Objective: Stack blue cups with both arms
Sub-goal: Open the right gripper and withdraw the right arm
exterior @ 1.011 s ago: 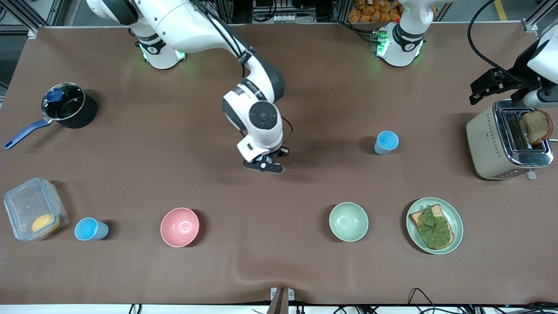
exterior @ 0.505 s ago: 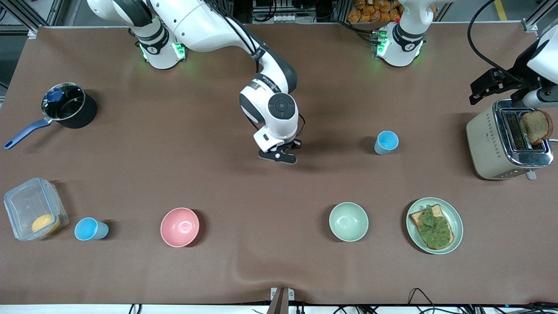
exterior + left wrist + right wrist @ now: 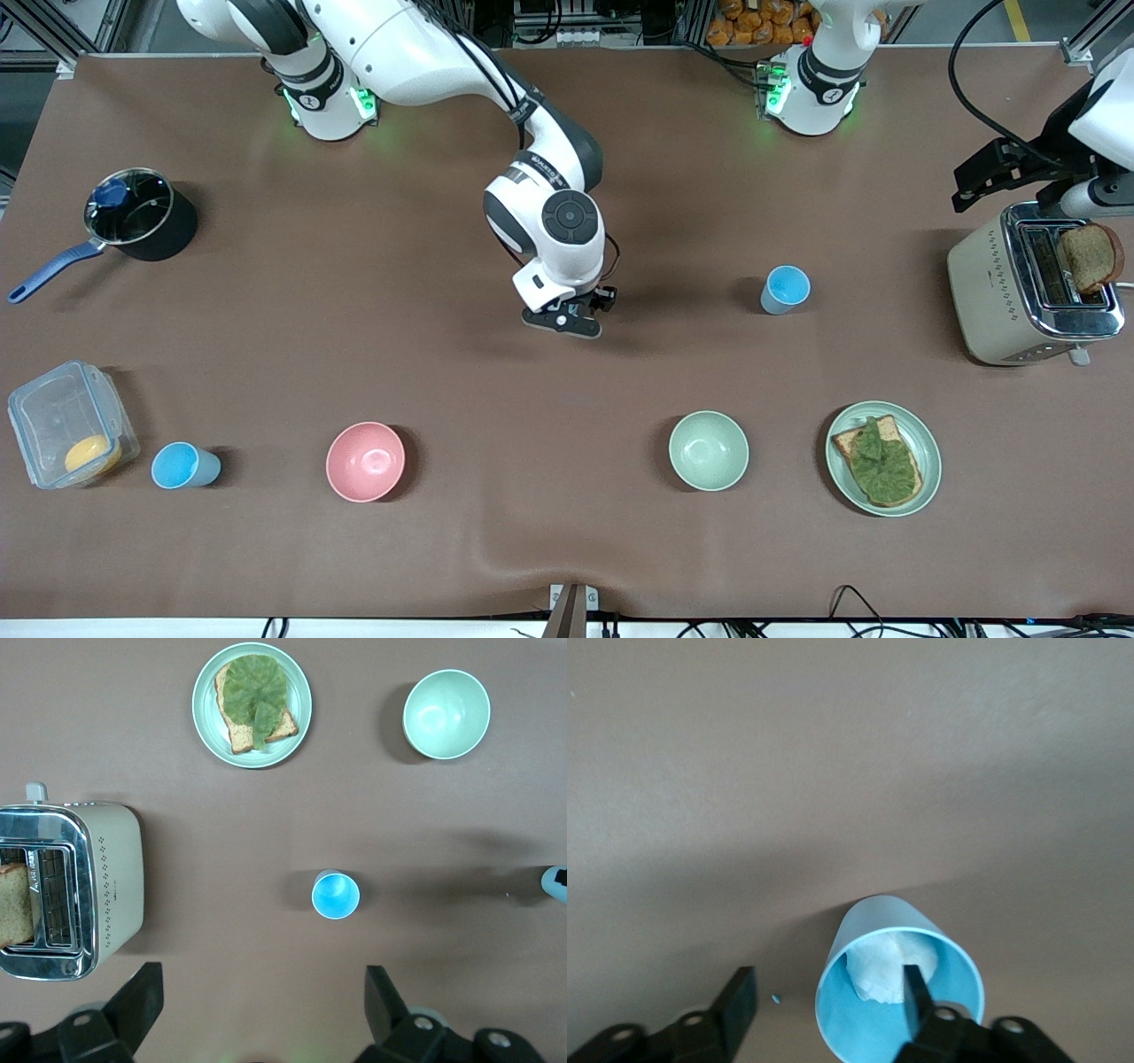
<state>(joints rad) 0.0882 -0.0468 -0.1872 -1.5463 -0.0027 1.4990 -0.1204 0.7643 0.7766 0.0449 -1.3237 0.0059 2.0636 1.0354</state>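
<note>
Brown desk (image 3: 567, 532) carries black saucepan (image 3: 142, 215), blue handle, toward right arm's end. Clear plastic box (image 3: 69, 424) with yellow item inside sits nearer front camera. Pink bowl (image 3: 365, 461), pale green bowl (image 3: 708, 450), and plate (image 3: 883, 458) with toast under green spread lie in row. Toaster (image 3: 1032, 283) holds bread slice (image 3: 1090, 257).

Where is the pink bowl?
In the front view, the pink bowl sits near the camera, between a blue cup and the pale green bowl.
</note>
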